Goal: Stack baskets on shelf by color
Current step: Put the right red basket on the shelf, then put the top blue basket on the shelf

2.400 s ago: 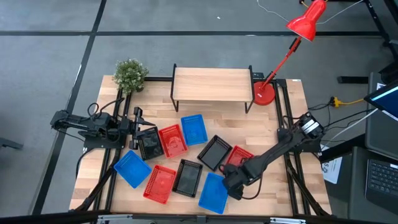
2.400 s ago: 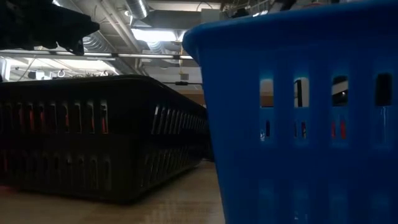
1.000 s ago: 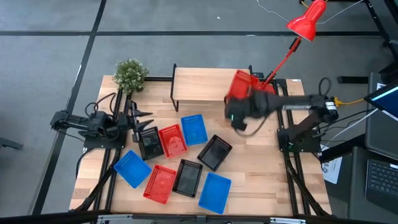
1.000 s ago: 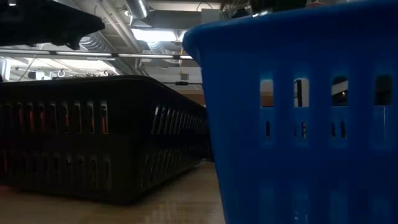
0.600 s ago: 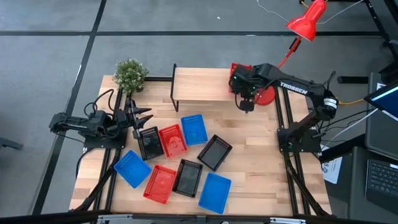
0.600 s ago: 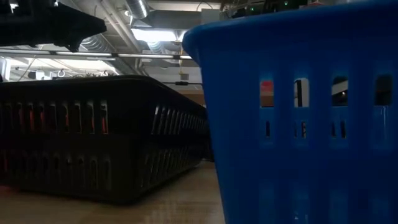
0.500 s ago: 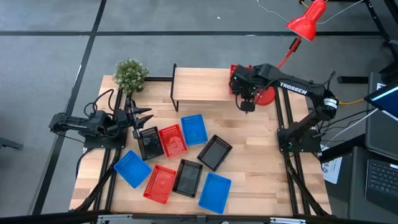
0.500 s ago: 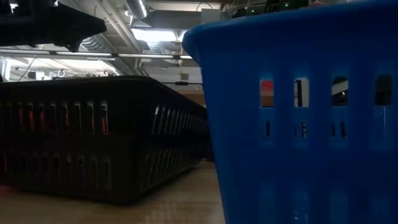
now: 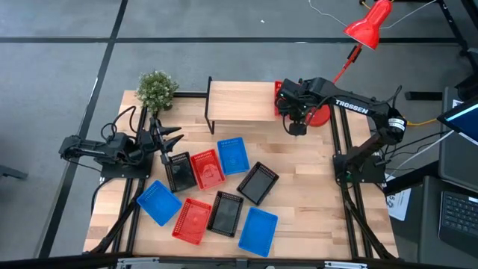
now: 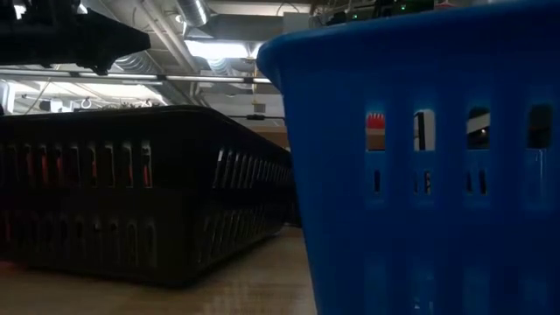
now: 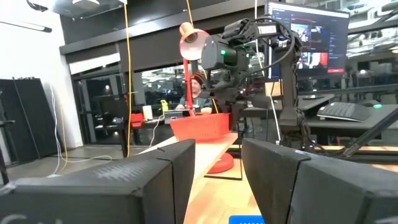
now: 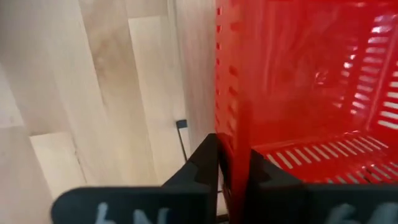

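High view: the right gripper sits right of centre in the upper half of the frame, at the right end of the shelf, clamped on the rim of a red basket that rests on that end. The left gripper waits at mid-left, its fingers spread apart, just above a black basket. Seven more baskets lie loose on the table across the lower middle: two red, three blue, two black.

Low view: a blue basket fills the right side and a black one the left.

Left wrist view: the two dark fingers stand apart at the bottom; the red basket shows at centre on the shelf, under the right arm.

Right wrist view: the fingers pinch the red basket's wall, with the table's wood on the left of the frame.
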